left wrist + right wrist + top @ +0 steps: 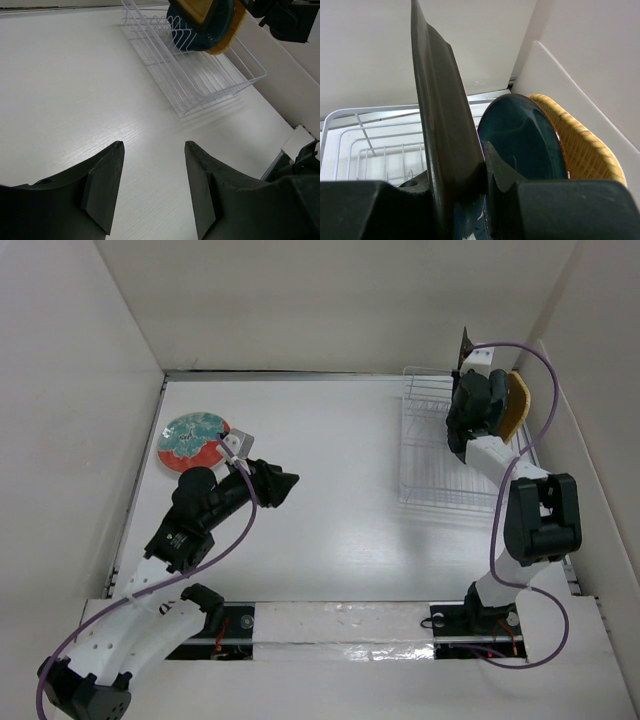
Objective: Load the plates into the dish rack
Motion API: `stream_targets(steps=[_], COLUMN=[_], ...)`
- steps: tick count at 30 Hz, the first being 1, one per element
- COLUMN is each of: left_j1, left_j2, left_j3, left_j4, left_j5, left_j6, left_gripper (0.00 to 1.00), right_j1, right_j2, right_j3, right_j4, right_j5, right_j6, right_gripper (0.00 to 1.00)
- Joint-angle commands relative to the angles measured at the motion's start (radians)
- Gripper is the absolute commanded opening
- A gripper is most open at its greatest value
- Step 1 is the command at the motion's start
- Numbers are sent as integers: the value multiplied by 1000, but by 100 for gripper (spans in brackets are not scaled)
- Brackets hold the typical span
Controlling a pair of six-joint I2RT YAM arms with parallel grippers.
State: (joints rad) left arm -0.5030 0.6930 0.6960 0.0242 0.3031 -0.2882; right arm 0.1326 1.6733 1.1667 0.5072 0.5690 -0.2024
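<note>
A white wire dish rack [438, 472] [210, 82] stands at the right of the table. At its far end a dark teal round plate [525, 132] [212, 32] stands upright, with an orange-yellow plate [516, 405] [582, 147] behind it. Above the rack, my right gripper [466, 390] [467, 162] is shut on a black-rimmed mustard square plate [440, 120] [197, 10], held on edge next to the teal one. A round red-rimmed teal floral plate [190, 438] lies flat at the far left. Just right of it, my left gripper [285, 483] [154, 146] hangs open and empty over bare table.
White walls [70, 390] enclose the table on the left, back and right, and the right wall runs close beside the rack. The near slots of the rack [375, 150] hold nothing.
</note>
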Motion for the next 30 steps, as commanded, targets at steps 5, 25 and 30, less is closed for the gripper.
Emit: stream_targets(steps=[5,25,30], left_j1=[-3,-3,-3], left_j2=[10,29,43], left_j3=[20,19,20], left_j4=[31,37,39], left_j5=[-10,-15,-13], left_j6=[15,9,3], left_gripper=[49,48,42], right_j1=[7,35,35], right_j2=[5,69,57], right_j3=[-41,-205,-249], right_j4=[292,311,281], right_j5=[8,65,100], right_j6=[46,276,380], right_gripper=[0,0,0])
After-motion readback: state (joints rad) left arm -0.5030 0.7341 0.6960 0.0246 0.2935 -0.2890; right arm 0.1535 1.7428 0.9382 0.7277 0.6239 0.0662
